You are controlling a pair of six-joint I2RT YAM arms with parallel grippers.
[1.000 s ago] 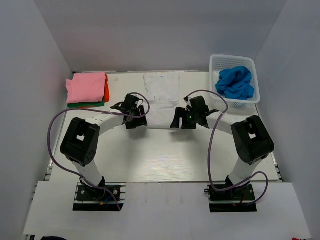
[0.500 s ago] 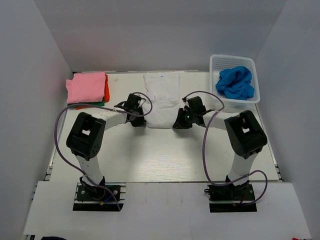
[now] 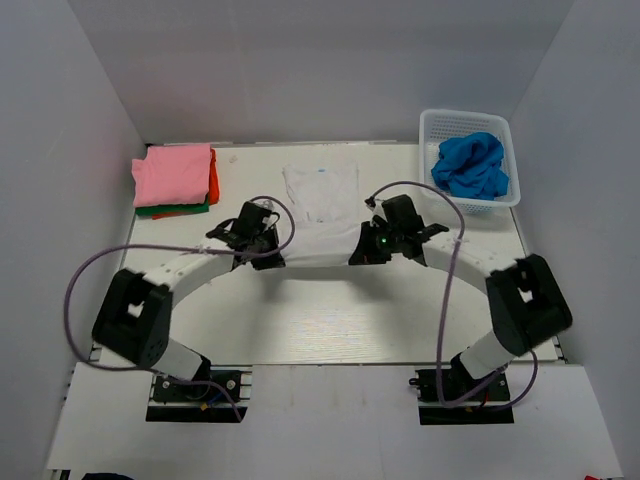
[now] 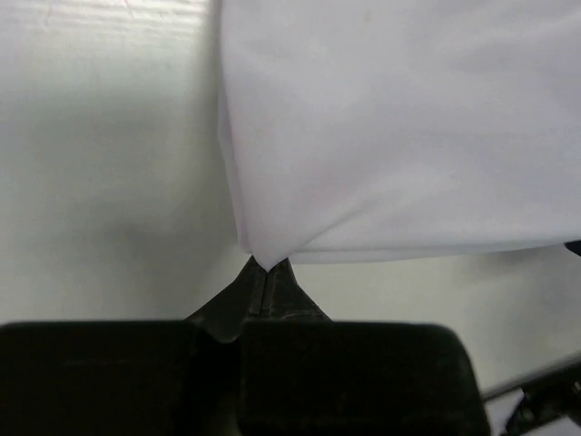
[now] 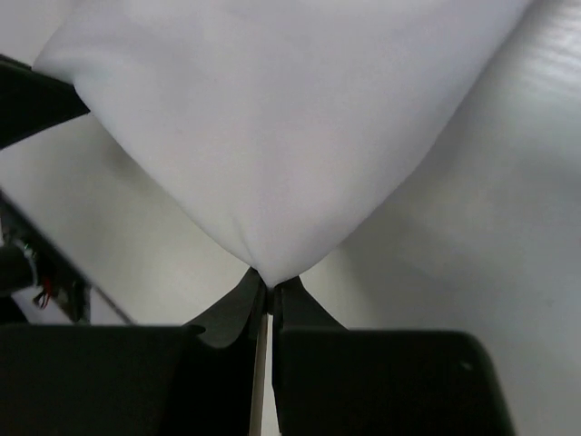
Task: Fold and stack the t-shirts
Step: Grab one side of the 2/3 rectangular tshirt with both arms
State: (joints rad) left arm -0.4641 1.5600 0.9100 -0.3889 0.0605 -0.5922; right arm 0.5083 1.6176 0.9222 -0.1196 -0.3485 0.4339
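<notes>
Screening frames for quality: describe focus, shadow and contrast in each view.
Top external: sharp, evenly lit, but the white t-shirt barely stands out from the white table. Left wrist: the left claw is a blurred black mass, soft shadow under the shirt. Right wrist: the right claw equally dark and featureless; no glare.

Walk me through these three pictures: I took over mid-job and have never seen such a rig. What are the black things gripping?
The overhead picture looks down on two robot arms bolted at the near edge of the table. The other two come from a camera on each wrist, looking along its own fingers. The left gripper and right gripper are each pinched shut on a near corner of the white t-shirt. Far left sits a stack of folded shirts, pink on top. Far right, a white basket holds a crumpled blue shirt.
</notes>
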